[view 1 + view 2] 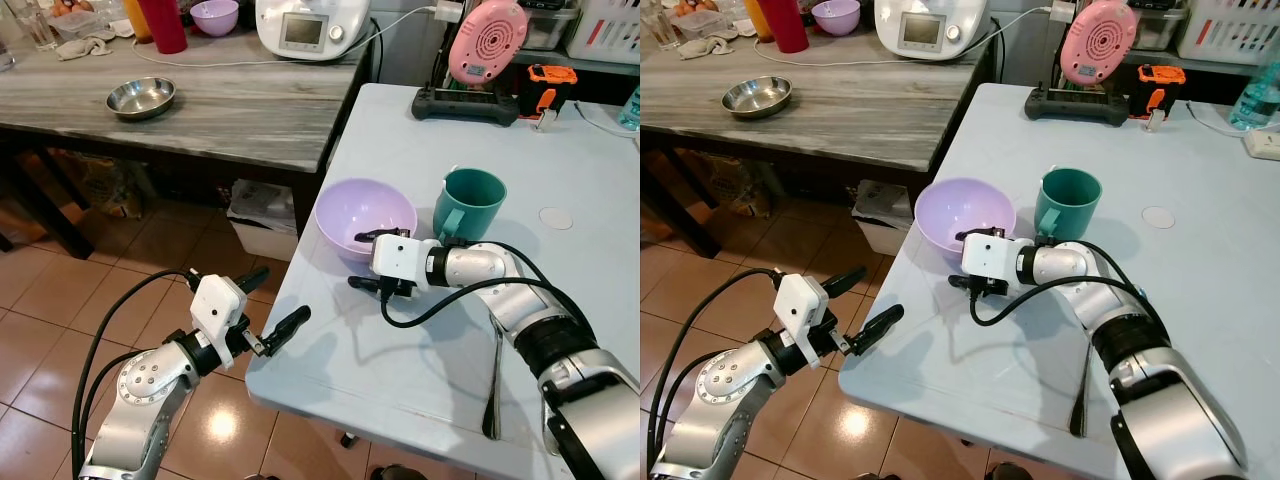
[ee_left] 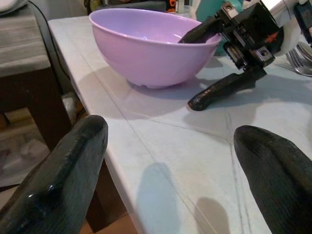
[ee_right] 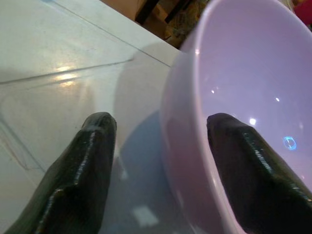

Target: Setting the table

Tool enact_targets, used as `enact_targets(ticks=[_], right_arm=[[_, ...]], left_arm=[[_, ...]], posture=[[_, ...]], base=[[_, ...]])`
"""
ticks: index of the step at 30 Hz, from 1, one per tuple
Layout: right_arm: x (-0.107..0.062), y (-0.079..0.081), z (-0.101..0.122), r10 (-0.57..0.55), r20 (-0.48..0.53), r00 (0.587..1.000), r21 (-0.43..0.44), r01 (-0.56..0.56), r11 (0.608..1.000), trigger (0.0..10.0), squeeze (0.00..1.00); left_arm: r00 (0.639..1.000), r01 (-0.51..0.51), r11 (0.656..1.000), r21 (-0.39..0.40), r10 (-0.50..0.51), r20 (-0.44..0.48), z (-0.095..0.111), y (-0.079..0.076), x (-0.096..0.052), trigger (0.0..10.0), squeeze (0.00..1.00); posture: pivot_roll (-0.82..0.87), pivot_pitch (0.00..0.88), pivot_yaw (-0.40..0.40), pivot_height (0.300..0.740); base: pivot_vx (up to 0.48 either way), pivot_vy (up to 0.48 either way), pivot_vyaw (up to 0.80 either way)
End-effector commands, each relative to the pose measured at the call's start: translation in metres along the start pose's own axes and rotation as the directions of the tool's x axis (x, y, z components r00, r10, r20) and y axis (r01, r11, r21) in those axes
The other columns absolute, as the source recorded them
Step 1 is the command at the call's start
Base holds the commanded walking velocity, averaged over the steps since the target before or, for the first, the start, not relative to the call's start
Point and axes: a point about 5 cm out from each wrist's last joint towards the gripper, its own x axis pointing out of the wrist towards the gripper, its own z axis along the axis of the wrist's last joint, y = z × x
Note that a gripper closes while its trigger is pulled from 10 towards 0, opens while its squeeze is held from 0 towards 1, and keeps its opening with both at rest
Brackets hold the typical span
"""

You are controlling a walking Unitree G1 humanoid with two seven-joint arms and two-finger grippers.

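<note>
1. Two fingers of my right gripper (image 1: 372, 261) straddle the near rim of the purple bowl (image 1: 352, 212), one inside, one outside, spread apart and not pinching it.
2. The bowl sits on the pale table (image 1: 580, 250) near its left edge, just beside a teal mug (image 1: 470, 202).
3. My left gripper (image 1: 268, 305) hovers wide open and empty at the table's corner.
4. A fork (image 1: 494, 390) lies under my right arm.

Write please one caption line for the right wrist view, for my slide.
Right gripper open astride the rim of the lilac plastic bowl, one finger inside, one outside above the white table.
</note>
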Motion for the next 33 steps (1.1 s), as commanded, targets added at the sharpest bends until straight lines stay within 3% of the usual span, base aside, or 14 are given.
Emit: enact_targets(ticks=[1,17,28,33], right_arm=[[0.0,0.001,-0.004,0.022,-0.032,0.999,-0.013,-0.022,1.0,0.0,0.0],[-0.008,-0.007,-0.005,-0.003,-0.025,1.0,-0.104,0.0,0.995,0.0,0.0],[-0.006,-0.014,0.014,-0.054,0.098,0.994,-0.146,0.068,0.987,0.0,0.0],[0.0,-0.009,0.034,-0.113,0.222,0.968,-0.146,0.147,0.978,0.0,0.0]], left_arm=[[1.0,0.015,1.0,0.01,-0.014,-0.012,0.0,-0.002,-0.002,10.0,0.0],[0.999,0.032,0.999,0.013,-0.032,0.0,0.001,-0.004,0.001,10.0,0.0],[0.998,-0.051,0.998,0.028,0.049,0.043,0.007,0.006,0.009,10.0,0.0],[0.994,-0.093,0.996,0.013,0.092,0.063,0.006,0.003,0.013,10.0,0.0]], posture=[[-0.17,0.153,0.064,0.74],[-0.17,0.142,0.069,0.74],[-0.18,0.124,0.073,0.74],[-0.17,0.116,0.067,0.74]], base=[[0.0,0.0,0.0],[0.0,0.0,0.0],[0.0,0.0,0.0],[0.0,0.0,0.0]])
